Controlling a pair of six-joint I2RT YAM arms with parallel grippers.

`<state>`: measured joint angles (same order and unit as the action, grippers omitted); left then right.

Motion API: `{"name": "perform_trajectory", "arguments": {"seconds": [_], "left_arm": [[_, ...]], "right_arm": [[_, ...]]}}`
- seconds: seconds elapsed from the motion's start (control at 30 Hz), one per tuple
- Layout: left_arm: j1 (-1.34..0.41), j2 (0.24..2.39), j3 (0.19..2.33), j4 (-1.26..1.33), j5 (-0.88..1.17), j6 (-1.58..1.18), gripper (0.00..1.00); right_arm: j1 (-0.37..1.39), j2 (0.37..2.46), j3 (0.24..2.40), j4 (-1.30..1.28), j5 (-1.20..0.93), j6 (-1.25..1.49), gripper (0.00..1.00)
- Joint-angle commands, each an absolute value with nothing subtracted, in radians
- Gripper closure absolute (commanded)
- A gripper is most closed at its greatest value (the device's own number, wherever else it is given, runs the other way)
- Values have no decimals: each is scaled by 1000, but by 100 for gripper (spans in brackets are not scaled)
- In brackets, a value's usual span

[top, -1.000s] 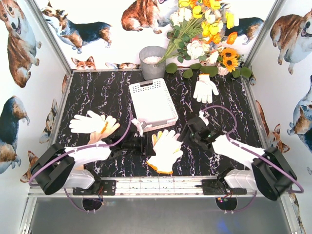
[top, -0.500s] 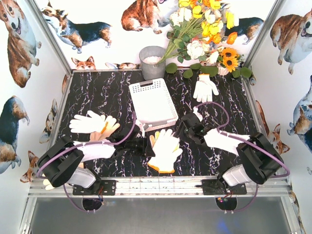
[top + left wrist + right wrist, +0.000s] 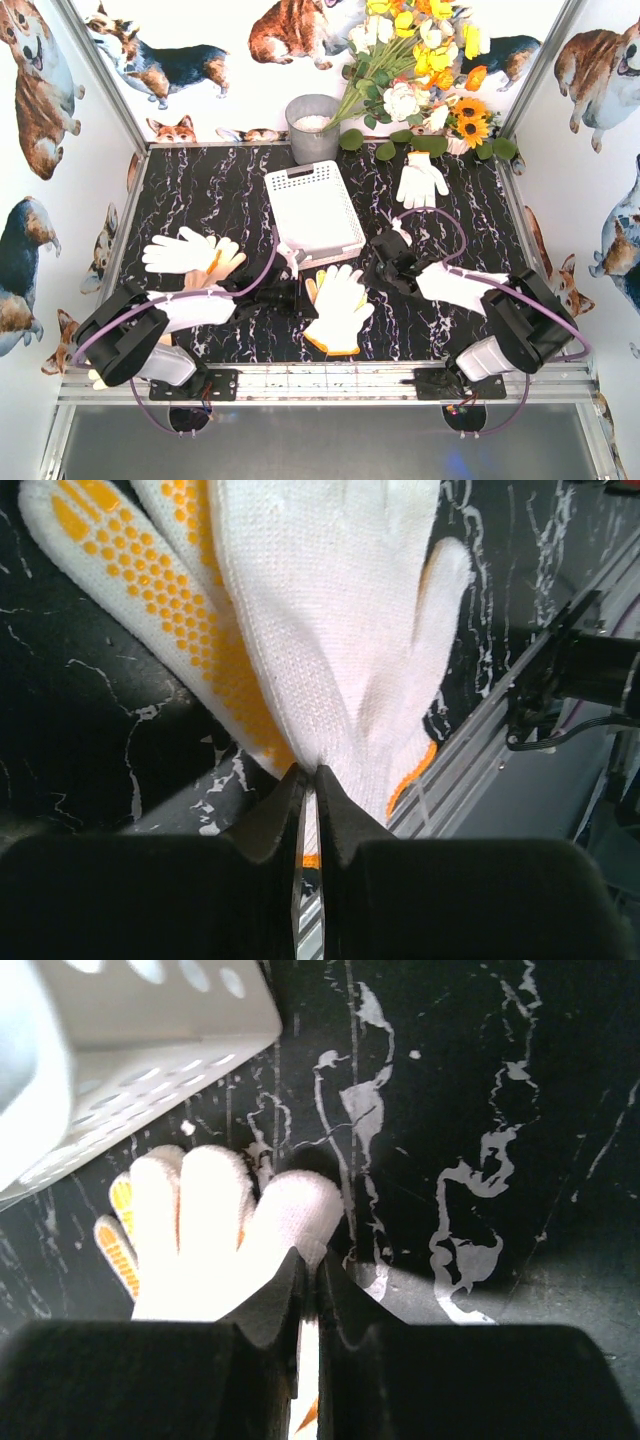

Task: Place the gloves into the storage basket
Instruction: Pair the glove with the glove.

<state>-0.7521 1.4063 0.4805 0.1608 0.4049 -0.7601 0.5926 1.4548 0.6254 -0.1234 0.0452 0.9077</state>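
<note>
A stacked pair of white gloves with orange-dotted palms and orange cuff trim lies at the front centre, just before the storage basket. My left gripper is shut on the top glove's left edge; its jaws pinch the white knit. My right gripper is shut on a fingertip of that same glove, jaws tight on the fabric. Another pair of gloves lies at the left. A single white glove lies at the back right. The basket's perforated corner shows in the right wrist view.
A round grey bucket stands behind the basket, with a bunch of flowers at the back right. An aluminium rail runs along the near edge. Printed walls close in the left, right and back sides.
Both grippers have closed from open onto the centre glove. The right arm has moved left toward the glove's fingertips; the left gripper has stayed at the glove's left edge.
</note>
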Motion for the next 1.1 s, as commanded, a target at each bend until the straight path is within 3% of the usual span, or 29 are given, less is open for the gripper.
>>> {"name": "perform_trajectory", "arguments": {"seconds": [0.0, 0.6, 1.07], "left_arm": [[-759, 1350, 515, 189, 423, -809, 100], [-849, 1292, 557, 40, 282, -1072, 100], [-910, 1345, 534, 84, 241, -1184, 100]], "right_arm": [[591, 1371, 646, -92, 18, 867, 100], [592, 1385, 820, -175, -42, 701, 100], [592, 1471, 853, -149, -93, 656, 100]]}}
